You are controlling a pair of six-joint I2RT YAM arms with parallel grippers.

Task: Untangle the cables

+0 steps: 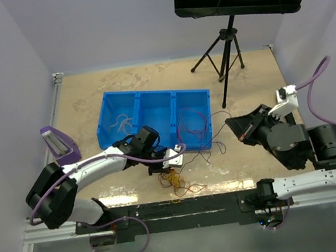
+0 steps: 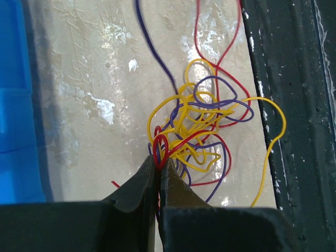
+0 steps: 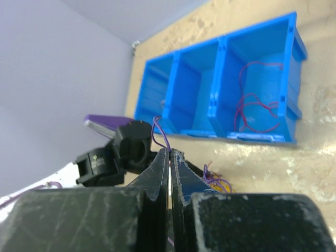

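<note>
The left end effector is pinching red cable, likely anchoring the near-edge tangle while the right end effector is clamping purple cable.

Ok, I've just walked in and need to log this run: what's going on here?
Two robot arms are working on a knot of thin red, yellow and purple wires lying on the table near its front edge. The left tool is shut on a red loop at the knot's edge. The right tool, off to the right, is pinched on a purple wire. The blue bin behind holds red wires in its right compartment and pale ones in its left.
</note>
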